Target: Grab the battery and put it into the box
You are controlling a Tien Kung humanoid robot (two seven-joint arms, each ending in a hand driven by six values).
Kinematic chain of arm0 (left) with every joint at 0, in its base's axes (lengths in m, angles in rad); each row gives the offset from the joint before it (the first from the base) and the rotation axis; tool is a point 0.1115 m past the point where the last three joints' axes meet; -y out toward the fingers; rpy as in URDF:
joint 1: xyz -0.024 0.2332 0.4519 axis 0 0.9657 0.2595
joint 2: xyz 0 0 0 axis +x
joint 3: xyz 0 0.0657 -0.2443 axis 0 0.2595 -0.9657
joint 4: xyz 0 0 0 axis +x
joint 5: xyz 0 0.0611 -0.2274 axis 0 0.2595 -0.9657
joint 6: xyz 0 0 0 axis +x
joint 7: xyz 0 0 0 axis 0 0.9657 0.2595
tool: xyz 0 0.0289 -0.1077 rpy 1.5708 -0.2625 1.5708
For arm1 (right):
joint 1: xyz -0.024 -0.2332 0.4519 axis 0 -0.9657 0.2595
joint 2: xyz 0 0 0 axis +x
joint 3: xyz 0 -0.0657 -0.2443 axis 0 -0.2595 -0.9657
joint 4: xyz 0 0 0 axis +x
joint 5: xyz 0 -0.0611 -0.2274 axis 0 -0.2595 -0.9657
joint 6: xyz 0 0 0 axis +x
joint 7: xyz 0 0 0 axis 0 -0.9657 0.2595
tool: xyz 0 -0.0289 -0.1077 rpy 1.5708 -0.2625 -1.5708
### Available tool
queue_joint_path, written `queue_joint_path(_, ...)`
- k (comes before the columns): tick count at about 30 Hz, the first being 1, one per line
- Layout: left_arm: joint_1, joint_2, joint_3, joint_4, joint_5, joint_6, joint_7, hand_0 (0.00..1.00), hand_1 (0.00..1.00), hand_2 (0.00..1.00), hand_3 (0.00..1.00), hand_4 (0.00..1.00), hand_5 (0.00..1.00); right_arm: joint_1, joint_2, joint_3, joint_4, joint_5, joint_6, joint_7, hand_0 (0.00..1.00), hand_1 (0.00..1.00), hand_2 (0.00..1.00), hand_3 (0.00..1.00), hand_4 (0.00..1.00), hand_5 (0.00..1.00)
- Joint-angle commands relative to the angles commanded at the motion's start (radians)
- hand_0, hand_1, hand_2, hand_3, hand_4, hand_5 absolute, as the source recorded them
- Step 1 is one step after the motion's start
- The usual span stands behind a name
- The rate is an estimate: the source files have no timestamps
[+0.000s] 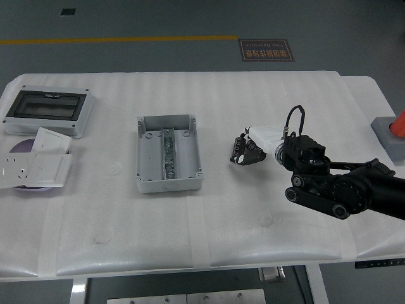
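The white counter (pixel 209 101) fills most of the view, its padded cover taped in strips toward the near edge. From the right edge the robot's black right arm (pixel 354 187) reaches in over the counter, ending in the right hand (pixel 250 147), which sits a little right of the counter's middle. Its dark fingers (pixel 240 151) are curled down onto the surface around something small and dark; the battery itself cannot be made out, so whether the hand actually grips it cannot be told. A black cable (pixel 292 117) loops up from the wrist. Left of the hand, near the middle of the counter and clearly apart from it, lies the open grey box (pixel 168 154), long side running from far to near, with a metal rail along its floor and nothing else visible inside. At the far left corner rests a grey enclosure with a dark window lid (pixel 47 111). Just nearer than it, along the left edge, white wall-socket plates (pixel 35 166) are stacked overlapping on a purple disc (pixel 22 147). Off the right edge, a grey block (pixel 389 136) carries an orange cone (pixel 398 123).
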Motion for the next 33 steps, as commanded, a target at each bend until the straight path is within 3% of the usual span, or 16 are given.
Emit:
queue_joint_path(16,-0.004,-0.001,0.000,-0.001,0.003,0.000,0.000,0.669,0.676,0.619,0.636,0.648,0.238,0.000,0.000,-0.003,-0.007,0.005,-0.019,0.010,0.735,0.743,0.804,0.843,0.865,0.665)
queue_joint_path(17,-0.004,-0.001,0.000,-0.001,0.003,0.000,0.000,0.669,0.676,0.619,0.637,0.648,0.238,-0.001,-0.001,-0.004,-0.007,0.005,-0.018,0.011,0.725,0.721,0.735,0.791,0.858,0.669)
queue_joint_path(22,-0.005,0.001,-0.004,-0.002,0.006,0.000,-0.001,0.669,0.676,0.619,0.637,0.648,0.238,-0.003,-0.004,-0.008,-0.005,0.006,-0.017,0.013,0.725,0.721,0.735,0.791,0.858,0.669)
queue_joint_path(23,-0.005,0.001,-0.005,-0.002,0.007,0.000,-0.001,0.669,0.676,0.619,0.636,0.648,0.238,-0.004,-0.005,-0.009,-0.003,0.005,-0.016,0.015,0.709,0.702,0.682,0.725,0.748,0.536)
queue_joint_path(28,-0.006,0.001,-0.006,-0.003,0.007,0.001,-0.002,0.669,0.676,0.619,0.636,0.648,0.238,-0.007,-0.005,-0.015,-0.004,0.007,-0.018,0.018,0.709,0.702,0.682,0.725,0.748,0.536)
queue_joint_path(29,-0.007,0.001,-0.006,-0.004,0.007,0.001,-0.002,0.669,0.676,0.619,0.637,0.648,0.238,-0.007,-0.006,-0.016,-0.004,0.006,-0.019,0.019,0.708,0.706,0.677,0.724,0.795,0.598)
queue_joint_path(33,-0.008,0.001,-0.005,-0.004,0.006,0.002,-0.002,0.669,0.676,0.619,0.637,0.648,0.238,-0.008,-0.007,-0.016,-0.002,0.003,-0.025,0.021,0.708,0.706,0.677,0.724,0.795,0.598)
